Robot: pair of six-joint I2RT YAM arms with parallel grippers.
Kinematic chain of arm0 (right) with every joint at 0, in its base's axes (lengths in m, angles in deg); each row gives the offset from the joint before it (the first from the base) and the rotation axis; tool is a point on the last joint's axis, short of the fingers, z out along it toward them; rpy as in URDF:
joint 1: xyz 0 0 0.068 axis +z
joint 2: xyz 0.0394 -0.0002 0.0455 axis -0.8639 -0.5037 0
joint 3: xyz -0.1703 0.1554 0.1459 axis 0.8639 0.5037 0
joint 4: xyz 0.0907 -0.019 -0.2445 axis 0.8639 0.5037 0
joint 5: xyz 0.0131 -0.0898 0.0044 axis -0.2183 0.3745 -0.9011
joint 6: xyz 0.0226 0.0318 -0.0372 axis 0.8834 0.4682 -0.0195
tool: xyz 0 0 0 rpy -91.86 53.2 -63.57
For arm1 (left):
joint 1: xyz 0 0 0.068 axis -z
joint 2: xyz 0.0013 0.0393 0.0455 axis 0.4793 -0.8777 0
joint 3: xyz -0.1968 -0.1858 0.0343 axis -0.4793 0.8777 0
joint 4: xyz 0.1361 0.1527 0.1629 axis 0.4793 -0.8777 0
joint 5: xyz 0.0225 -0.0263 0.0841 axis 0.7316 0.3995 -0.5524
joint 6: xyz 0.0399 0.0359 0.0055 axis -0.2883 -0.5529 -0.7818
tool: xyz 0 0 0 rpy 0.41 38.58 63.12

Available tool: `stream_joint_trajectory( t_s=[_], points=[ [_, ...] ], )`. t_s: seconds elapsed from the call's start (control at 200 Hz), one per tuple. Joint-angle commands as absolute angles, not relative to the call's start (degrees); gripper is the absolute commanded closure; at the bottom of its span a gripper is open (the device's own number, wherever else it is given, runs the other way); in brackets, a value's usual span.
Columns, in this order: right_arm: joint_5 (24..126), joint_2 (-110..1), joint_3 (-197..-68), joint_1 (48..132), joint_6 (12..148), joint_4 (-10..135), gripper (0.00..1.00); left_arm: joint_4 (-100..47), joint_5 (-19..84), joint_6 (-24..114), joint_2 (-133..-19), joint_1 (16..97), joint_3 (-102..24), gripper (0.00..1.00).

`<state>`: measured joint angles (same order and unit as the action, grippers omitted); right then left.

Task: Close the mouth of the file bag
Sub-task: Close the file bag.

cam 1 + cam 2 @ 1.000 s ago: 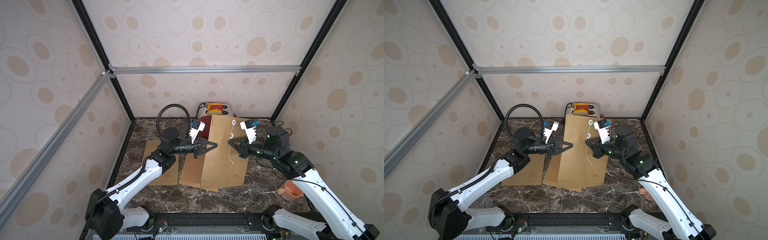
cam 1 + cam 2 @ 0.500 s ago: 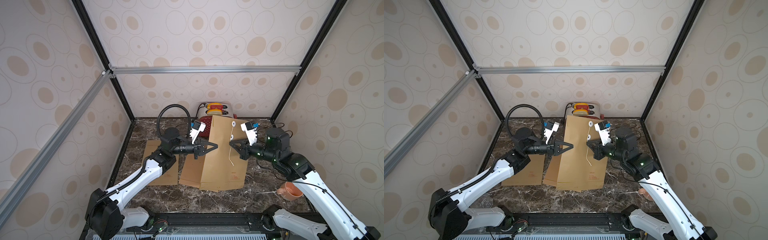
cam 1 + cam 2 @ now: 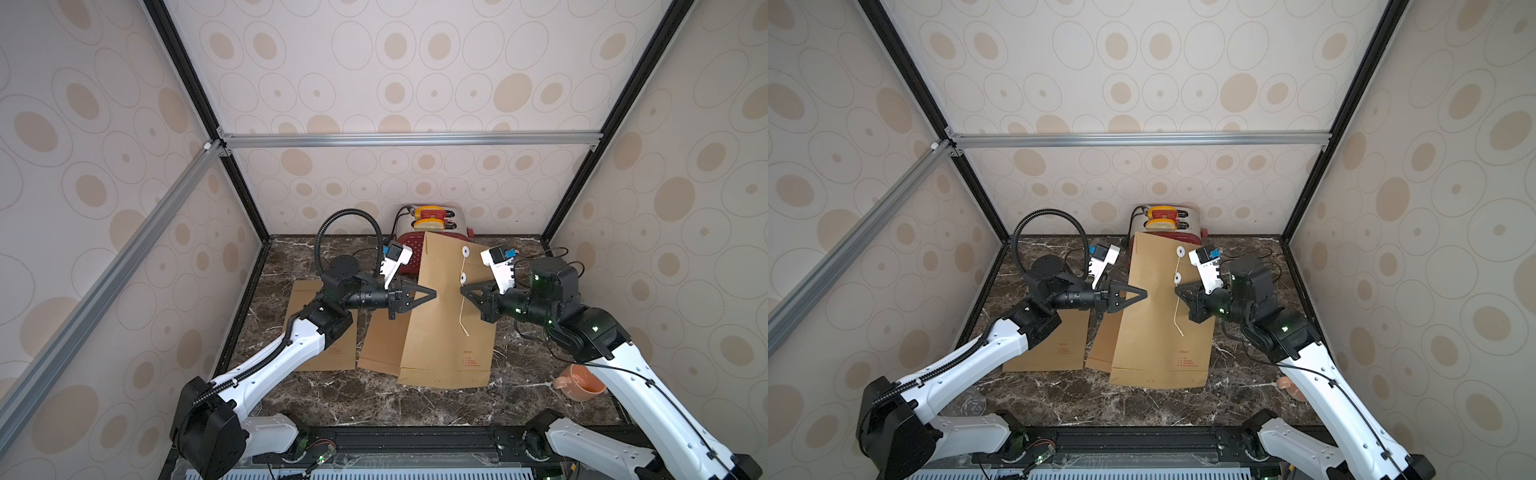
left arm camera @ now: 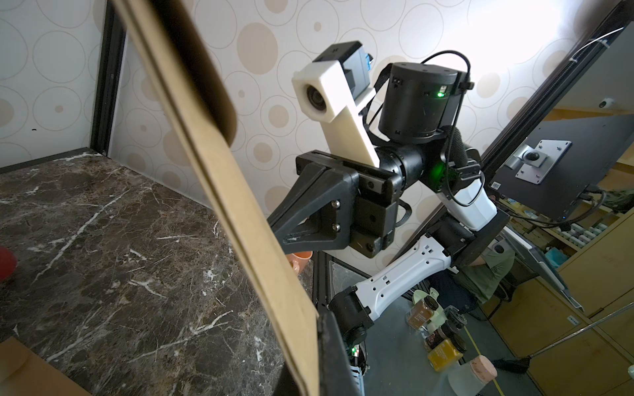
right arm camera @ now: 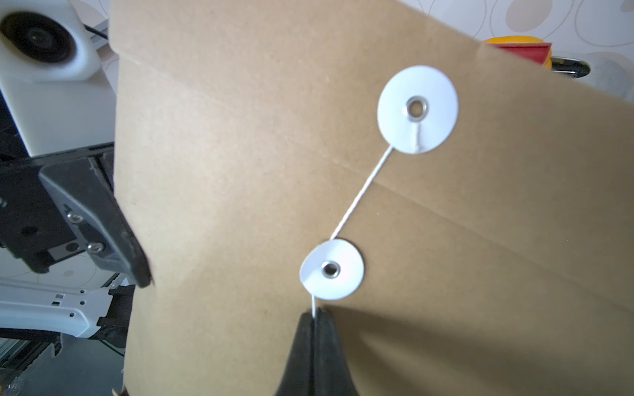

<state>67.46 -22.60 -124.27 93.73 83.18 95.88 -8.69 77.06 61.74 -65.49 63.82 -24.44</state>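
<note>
Right gripper [image 5: 314, 319], pinched shut on the string [image 5: 359, 195], may lose that thin cord mid-wind — or tug the file bag [image 3: 444, 332], upright just in front of the toaster [image 3: 409, 247], out from the left gripper [image 3: 433, 294], clamped shut on its edge.

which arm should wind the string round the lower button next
Right. The right tool is shut on the string just below the lower button, ready to wind it. The left tool is clamped on the file bag at its edge, steadying it.
</note>
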Motion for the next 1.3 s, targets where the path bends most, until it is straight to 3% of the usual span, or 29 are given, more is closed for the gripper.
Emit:
stream_joint_trajectory(
  t_s=[0.0,0.696,0.911,1.297],
  points=[
    [66.3,-21.5,-123.2,94.1,83.0,100.0,1.00,-3.6,75.5,61.6,-64.2,63.7,-25.9,1.00],
    [81.7,-25.1,-131.0,93.0,73.9,111.0,1.00,-3.6,76.3,61.4,-63.9,64.2,-26.0,1.00],
    [76.9,-26.7,-132.3,89.6,72.8,111.0,1.00,-3.6,76.8,61.2,-63.6,64.4,-26.1,1.00],
    [77.0,-29.2,-138.2,86.1,68.0,114.7,1.00,-4.0,77.1,60.9,-63.4,64.8,-26.2,1.00]
  ],
)
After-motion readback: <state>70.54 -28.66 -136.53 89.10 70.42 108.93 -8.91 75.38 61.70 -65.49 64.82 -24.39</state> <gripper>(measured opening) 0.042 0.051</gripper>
